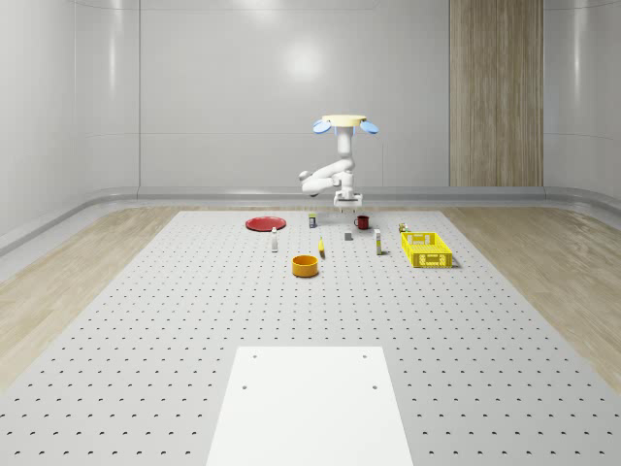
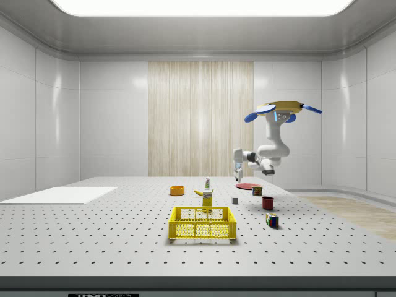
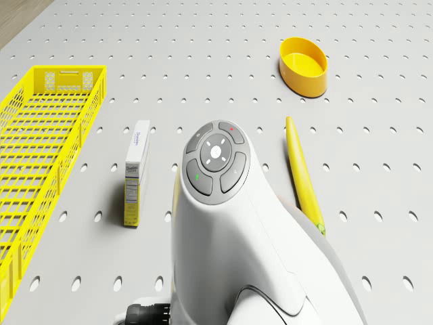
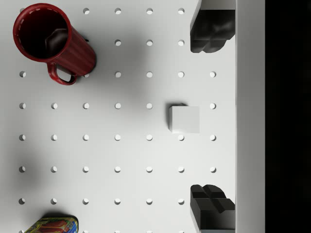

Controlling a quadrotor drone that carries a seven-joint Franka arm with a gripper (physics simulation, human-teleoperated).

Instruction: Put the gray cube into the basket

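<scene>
Two black ribbed fingers of the hovering drone's end effector stand apart above the matte gray cube.

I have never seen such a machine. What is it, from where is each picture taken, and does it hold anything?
It is a simulated drone carrying an arm. It hovers over a perforated table. One camera overlooks the whole scene, one stands at the side, one sits on the drone, one on the wrist. The wrist view looks down between the open fingers at the gray cube, lying on the table; nothing is held. Nearby are a red mug, a yellow basket, an orange bowl and a red plate.
</scene>
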